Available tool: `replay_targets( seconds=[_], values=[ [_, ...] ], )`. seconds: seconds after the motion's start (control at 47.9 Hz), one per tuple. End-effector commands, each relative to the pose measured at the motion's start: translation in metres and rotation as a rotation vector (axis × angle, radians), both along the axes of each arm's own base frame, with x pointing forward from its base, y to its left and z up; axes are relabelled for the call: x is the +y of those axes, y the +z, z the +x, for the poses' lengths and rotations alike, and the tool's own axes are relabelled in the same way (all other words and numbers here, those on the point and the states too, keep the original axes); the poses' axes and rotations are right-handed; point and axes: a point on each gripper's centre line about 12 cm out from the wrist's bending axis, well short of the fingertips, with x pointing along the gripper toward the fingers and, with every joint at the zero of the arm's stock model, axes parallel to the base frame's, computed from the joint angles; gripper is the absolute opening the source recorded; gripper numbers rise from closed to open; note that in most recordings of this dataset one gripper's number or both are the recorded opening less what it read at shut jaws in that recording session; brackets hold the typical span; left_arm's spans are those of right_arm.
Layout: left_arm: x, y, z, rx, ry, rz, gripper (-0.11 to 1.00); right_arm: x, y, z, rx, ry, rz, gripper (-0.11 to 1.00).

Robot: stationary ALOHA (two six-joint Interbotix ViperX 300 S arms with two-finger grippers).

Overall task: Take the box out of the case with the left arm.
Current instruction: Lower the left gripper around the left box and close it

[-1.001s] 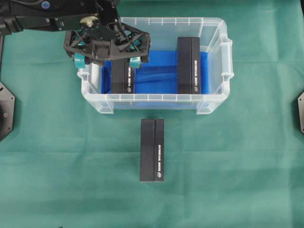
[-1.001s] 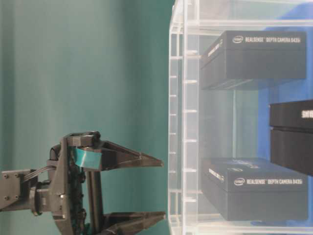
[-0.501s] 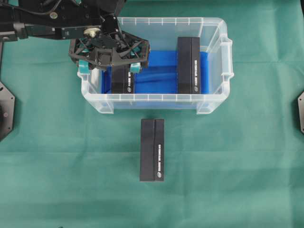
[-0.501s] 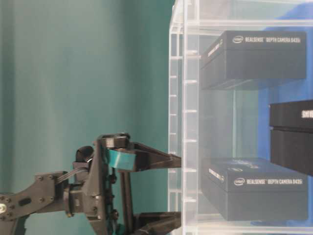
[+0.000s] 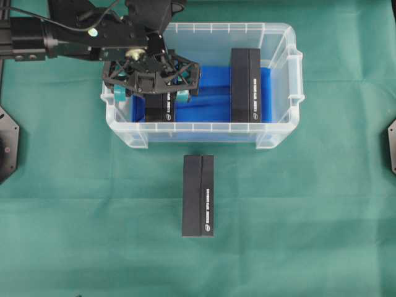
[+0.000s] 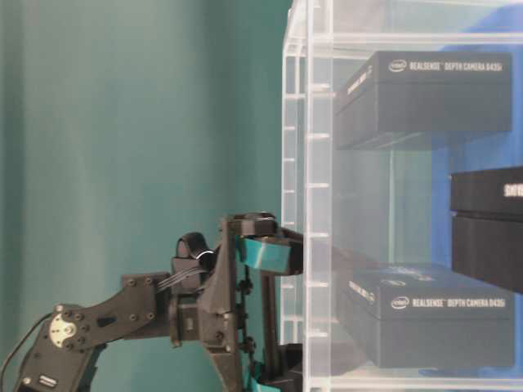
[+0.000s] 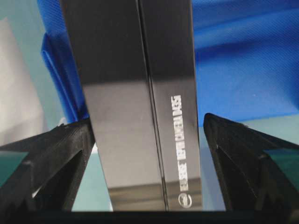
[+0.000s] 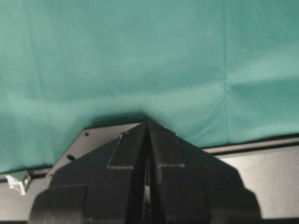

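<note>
Item, nearest: black rectangular cardboard box with white lettering and a lengthwise seam (image 5: 198,195), lying flat on the cloth outside the case, at about 6 o'clock of the overhead view. Next: clear, colourless plastic rectangular tub with ribbed rim and side handles, the case (image 5: 204,131), floor lined in bright blue. Within it, two like black boxes lying flat and well apart: one at the case's 9 o'clock end (image 7: 140,102), one toward 3 o'clock (image 5: 245,85). Left gripper (image 5: 152,94), black lattice frame with teal pads, points down inside the case at the 9 o'clock box; jaws stand wide, one finger (image 7: 46,158) on each long side, apparently not pressing, nothing held. Right gripper (image 8: 147,158), all black, parked over cloth and a grey plate, fingers together, empty. Handling, judged: box is rigid, probably light to moderate, finish smooth and somewhat glossy, so slip is possible; best taken across the narrow width at mid-length, lifted straight to clear the rim. Case wall close at 9 o'clock leaves little room for the outer finger. Surface: green cloth (image 5: 309,216), soft, faintly creased, with ample room beyond the case.
</note>
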Motion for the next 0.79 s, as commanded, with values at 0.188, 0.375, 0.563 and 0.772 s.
replay_targets(
  seconds=[0.188,0.375,0.563,0.772],
  values=[
    [0.007,-0.004,0.001,-0.031,0.016,0.008,0.91,0.0,0.004,0.001,-0.011,-0.001,0.001,0.0],
    [0.008,-0.008,0.003,-0.033,0.021,0.008,0.91,0.0,0.004,0.001,-0.011,-0.001,0.001,0.0],
    [0.008,-0.008,0.003,-0.035,0.024,0.008,0.9,0.0,0.004,0.001,-0.011,0.0,0.001,0.0],
    [0.008,-0.006,0.007,-0.062,0.048,0.008,0.62,0.0,0.004,0.002,-0.012,0.0,0.001,0.0]
  ],
)
